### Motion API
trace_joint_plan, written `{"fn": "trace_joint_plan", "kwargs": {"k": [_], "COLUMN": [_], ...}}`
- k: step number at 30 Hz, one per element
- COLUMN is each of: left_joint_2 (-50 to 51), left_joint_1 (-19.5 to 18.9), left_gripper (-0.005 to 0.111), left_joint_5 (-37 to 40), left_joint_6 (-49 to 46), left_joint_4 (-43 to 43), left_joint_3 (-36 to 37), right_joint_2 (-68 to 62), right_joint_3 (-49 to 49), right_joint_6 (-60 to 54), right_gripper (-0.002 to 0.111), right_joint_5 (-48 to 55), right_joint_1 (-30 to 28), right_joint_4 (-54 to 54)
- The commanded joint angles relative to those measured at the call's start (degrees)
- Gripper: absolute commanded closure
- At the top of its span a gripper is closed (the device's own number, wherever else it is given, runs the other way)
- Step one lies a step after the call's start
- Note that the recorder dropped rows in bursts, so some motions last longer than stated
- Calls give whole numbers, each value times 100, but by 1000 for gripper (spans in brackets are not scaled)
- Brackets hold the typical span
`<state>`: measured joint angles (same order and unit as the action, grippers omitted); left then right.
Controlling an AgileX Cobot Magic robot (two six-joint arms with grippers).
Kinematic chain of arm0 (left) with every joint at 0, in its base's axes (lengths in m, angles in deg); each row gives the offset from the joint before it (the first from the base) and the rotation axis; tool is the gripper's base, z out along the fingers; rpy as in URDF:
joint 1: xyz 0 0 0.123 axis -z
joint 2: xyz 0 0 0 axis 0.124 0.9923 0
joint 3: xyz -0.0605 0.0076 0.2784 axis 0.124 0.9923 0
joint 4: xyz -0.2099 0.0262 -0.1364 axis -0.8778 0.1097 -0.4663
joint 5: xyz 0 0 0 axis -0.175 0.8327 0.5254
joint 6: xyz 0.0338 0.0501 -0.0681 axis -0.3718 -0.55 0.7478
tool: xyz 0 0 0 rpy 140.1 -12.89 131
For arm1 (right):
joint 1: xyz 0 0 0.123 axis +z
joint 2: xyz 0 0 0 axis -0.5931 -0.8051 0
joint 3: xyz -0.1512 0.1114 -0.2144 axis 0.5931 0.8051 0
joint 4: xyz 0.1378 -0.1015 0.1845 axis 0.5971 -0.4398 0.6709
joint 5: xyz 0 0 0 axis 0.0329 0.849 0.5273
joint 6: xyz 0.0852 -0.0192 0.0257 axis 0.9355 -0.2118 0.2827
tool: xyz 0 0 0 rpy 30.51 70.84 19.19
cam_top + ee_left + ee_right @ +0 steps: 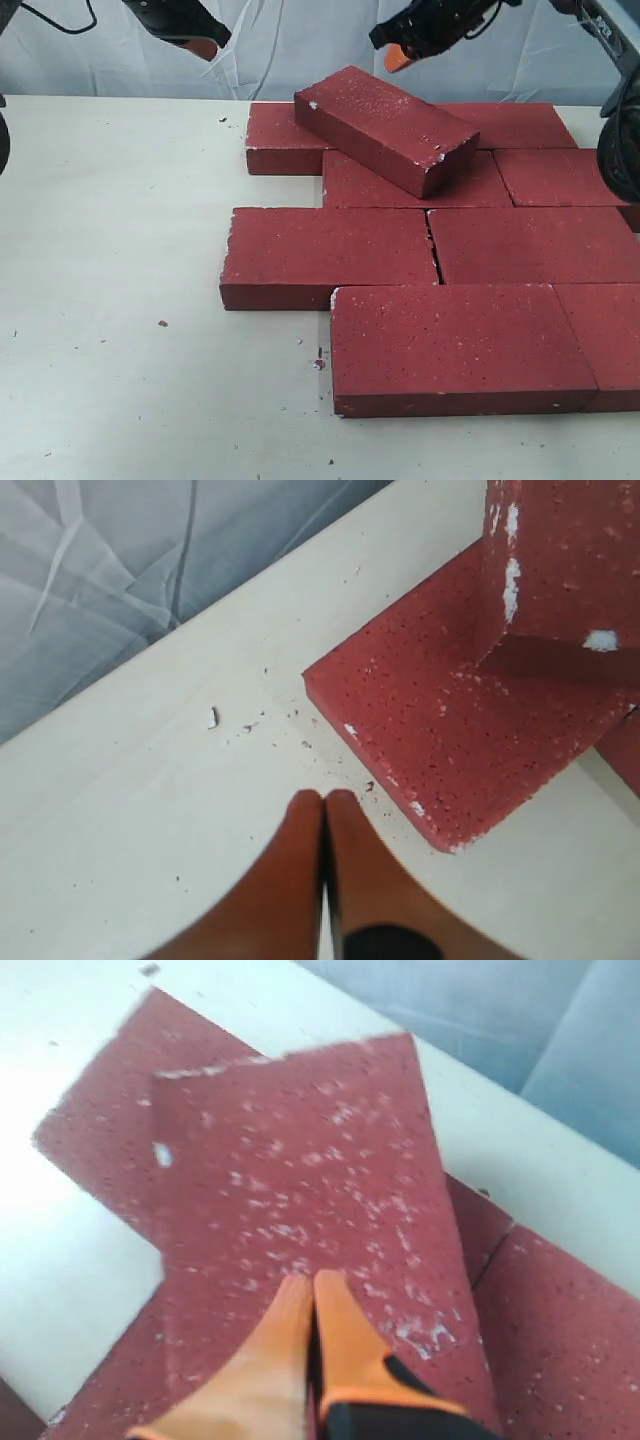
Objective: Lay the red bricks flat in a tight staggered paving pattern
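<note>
Open tabletop [110, 250] beside stepped bricks [330, 255]

i look out over a pale off-white surface [110, 220], matte and faintly scuffed. small dark-red crumbs [163, 323] lie scattered on it, well apart. a tiny white chip [213, 717] sits near its far edge. behind the surface hangs a wrinkled blue-grey sheet [290, 50].

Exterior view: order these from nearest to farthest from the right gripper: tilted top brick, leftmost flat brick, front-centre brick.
From the right gripper:
1. Tilted top brick, at the back, just below it.
2. Leftmost flat brick, mid-table.
3. Front-centre brick, closest to the camera.
</note>
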<state>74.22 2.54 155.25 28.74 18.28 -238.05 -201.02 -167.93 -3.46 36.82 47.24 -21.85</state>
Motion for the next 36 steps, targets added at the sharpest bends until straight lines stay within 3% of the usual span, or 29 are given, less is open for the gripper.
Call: {"fn": "trace_joint_plan", "kwargs": {"k": [1, 5, 8, 14, 18, 26, 30, 36], "left_joint_2": [-109, 81, 332, 763, 1018, 1125, 1112, 741], "left_joint_1": [-187, -321, -329, -173, -28, 235, 289, 174], "left_gripper": [107, 107, 107, 107, 107, 107, 107, 107], "left_joint_5": [-3, -3, -345, -823, -1502, -1685, -1415, -272], "left_joint_6": [-40, -115, -224, -1810, -1810, -2174, -2260, -2189], "left_joint_4": [-188, -778, -1310, -2851, -2851, -2985, -2944, -2180], "left_joint_3": [284, 414, 422, 422, 422, 422, 412, 280], "right_joint_2": [475, 695, 681, 169, -194, -377, -363, -201], "right_joint_3": [-24, -24, 190, 546, 546, 546, 546, 546], "right_joint_6": [-68, 769, 821, 586, 556, 73, -497, -870], "right_gripper": [109, 109, 109, 109, 109, 109, 109, 109], "right_joint_5": [43, 43, 43, -661, -1033, -925, -652, -136], "right_joint_1": [88, -18, -151, -169, -169, -112, -55, 55], "right_joint_4": [-551, -1827, -1604, -1229, -1143, -805, -30, 276]}}
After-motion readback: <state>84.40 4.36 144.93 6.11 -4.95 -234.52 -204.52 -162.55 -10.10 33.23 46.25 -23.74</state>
